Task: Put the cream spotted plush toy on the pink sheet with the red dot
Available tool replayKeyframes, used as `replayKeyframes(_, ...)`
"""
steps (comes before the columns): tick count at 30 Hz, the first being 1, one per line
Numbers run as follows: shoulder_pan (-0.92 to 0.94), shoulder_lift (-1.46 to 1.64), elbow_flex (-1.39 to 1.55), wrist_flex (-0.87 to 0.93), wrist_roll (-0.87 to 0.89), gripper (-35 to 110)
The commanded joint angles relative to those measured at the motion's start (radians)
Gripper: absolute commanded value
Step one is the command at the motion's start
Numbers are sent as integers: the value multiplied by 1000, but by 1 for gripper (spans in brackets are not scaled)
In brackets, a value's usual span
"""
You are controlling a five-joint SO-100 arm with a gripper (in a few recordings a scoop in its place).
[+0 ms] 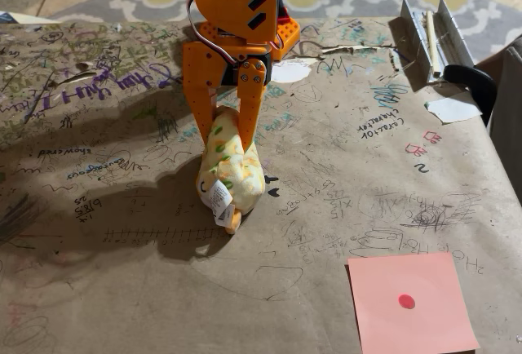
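Brown scribbled paper (pixel 122 289) covers the table; orange gripper (pixel 228 130) pinches the soft, squishy, light cream spotted plush toy (pixel 231 170) at its top, far from the pink sheet with the red dot (pixel 412 301).

You get warm, fairly dim light from the upper right; the arm (pixel 232 44) throws long soft shadows leftward across the table (pixel 342 174). Focus is sharp.

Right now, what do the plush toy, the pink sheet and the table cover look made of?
Cream spotted plush toy: soft fuzzy fabric, matte, dented where the gripper squeezes it. Pink sheet with the red dot: thin matte paper, lying flat with crisp edges. Table cover: probably brown kraft paper, creased and scribbled on.
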Motion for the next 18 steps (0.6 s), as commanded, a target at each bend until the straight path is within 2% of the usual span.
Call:
replayKeyframes(1, -60, 1074, 456, -55, 815, 0)
replayKeyframes(4, -69, 831, 451, -206, 899, 0)
replayKeyframes(10, -12, 655, 417, -391, 910, 0)
replayKeyframes(18, -11, 727, 453, -373, 907, 0)
